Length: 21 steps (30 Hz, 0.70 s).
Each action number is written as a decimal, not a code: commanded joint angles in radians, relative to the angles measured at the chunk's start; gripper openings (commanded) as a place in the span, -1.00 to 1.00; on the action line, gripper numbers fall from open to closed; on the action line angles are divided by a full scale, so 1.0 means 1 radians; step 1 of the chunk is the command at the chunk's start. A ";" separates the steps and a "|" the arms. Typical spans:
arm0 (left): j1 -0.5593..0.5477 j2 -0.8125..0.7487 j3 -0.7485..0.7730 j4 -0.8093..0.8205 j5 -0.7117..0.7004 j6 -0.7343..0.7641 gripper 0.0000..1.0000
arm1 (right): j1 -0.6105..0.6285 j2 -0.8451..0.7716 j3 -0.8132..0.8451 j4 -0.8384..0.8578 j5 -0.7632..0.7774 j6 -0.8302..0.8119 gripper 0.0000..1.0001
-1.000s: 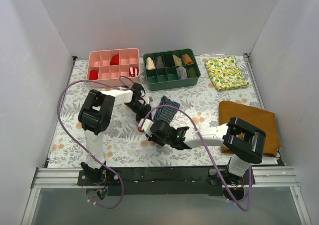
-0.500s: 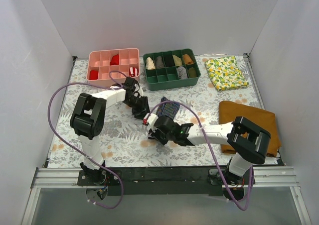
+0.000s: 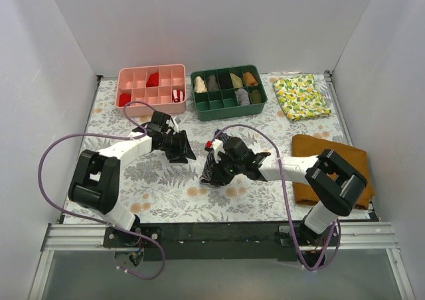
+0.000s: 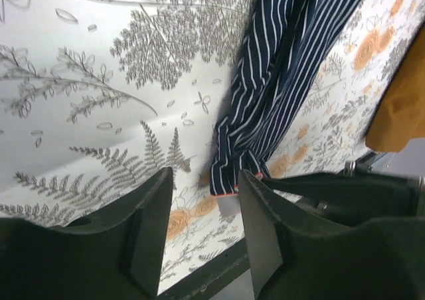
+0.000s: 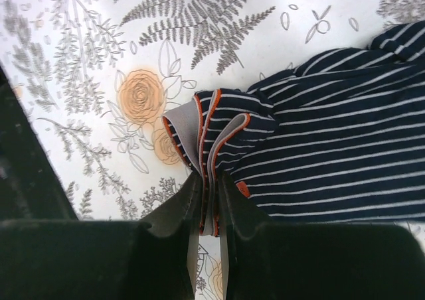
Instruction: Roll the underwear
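The underwear (image 3: 211, 173), dark navy with thin pale stripes and an orange-edged grey waistband, lies bunched in a narrow strip at the middle of the floral table. My right gripper (image 3: 220, 166) is shut on its folded waistband; in the right wrist view the fingers (image 5: 209, 200) pinch the band's layers and the striped cloth (image 5: 332, 147) spreads to the right. My left gripper (image 3: 185, 153) stands just left of the garment, open and holding nothing. In the left wrist view the gap between its fingers (image 4: 202, 233) shows only table, with the underwear (image 4: 285, 81) beyond the tips.
At the back stand a pink divided tray (image 3: 151, 85) and a green divided tray (image 3: 228, 91) holding rolled items. A lemon-print cloth (image 3: 302, 95) lies back right, a mustard-brown cloth (image 3: 332, 160) at the right edge. Purple cables loop over both arms.
My left gripper has opened, let go of the underwear and drawn back to the left. The right gripper, still pinching the waistband, has stayed roughly in place.
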 commanded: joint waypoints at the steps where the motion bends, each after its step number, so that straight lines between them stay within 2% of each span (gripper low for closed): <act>1: 0.001 -0.115 -0.095 0.109 0.018 -0.045 -0.10 | -0.076 0.060 0.078 -0.026 -0.267 0.000 -0.72; 5: 0.000 -0.209 -0.210 0.190 0.083 -0.094 -0.04 | -0.134 0.117 0.135 -0.070 -0.459 -0.033 -0.71; 12: -0.002 -0.272 -0.316 0.274 0.127 -0.136 -0.03 | -0.233 0.225 0.206 -0.109 -0.677 -0.034 -0.71; 17: -0.015 -0.284 -0.351 0.317 0.143 -0.151 0.00 | -0.271 0.299 0.247 -0.167 -0.740 -0.013 -0.71; 21: -0.043 -0.286 -0.378 0.397 0.141 -0.174 0.09 | -0.279 0.353 0.278 -0.222 -0.685 -0.025 -0.71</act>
